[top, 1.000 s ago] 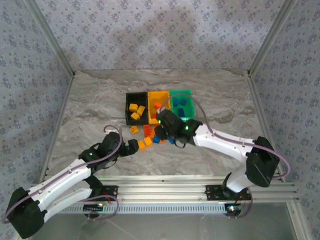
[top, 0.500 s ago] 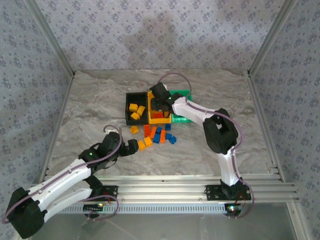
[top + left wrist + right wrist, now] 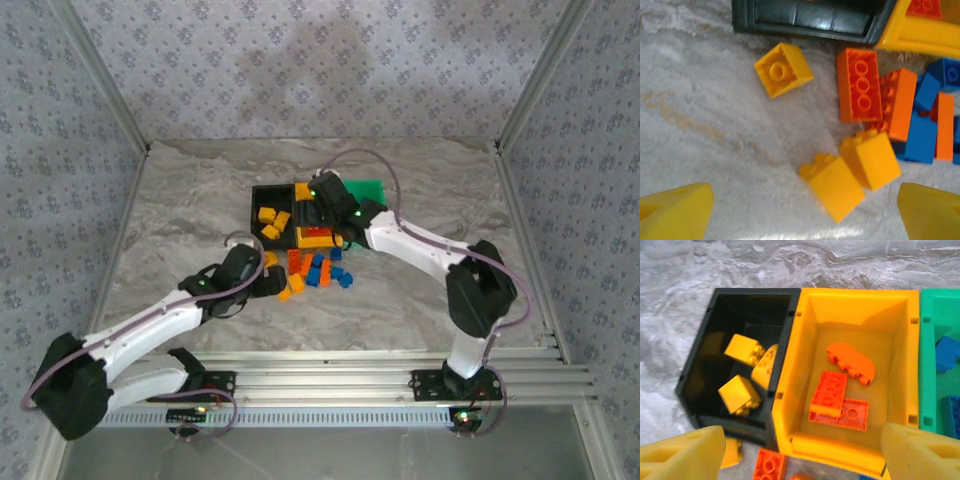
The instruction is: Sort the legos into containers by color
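- The table [image 3: 180, 200] carries a job that I judge roughly half done. A loose pile of legos [image 3: 315, 270] lies unsorted just on the near side of the containers.
- The containers stand joined in a row at mid-table: the black bin [image 3: 697, 355] on the left, the yellow-orange bin [image 3: 855, 292] in the middle, the green bin [image 3: 926, 365] on the right. All are open-topped with glossy walls.
- The right tool [image 3: 800, 452] hovers above the yellow-orange bin, its fingers wide apart and gripping nothing.
- The left tool [image 3: 802, 212] hangs low over the pile's left side, its fingers wide apart. Two yellow bricks [image 3: 837, 187] lie unclamped between them.
- Already sorted: three yellow pieces [image 3: 740, 395] in the black bin, three red-orange pieces [image 3: 830, 392] in the yellow-orange bin and blue pieces [image 3: 945, 352] in the green bin.
- Left to sort: a yellow brick [image 3: 784, 69] just near of the black bin, red-orange bricks [image 3: 857, 85] and blue bricks [image 3: 920, 140] jumbled together.
- Each brick is small, hard-edged and studded.
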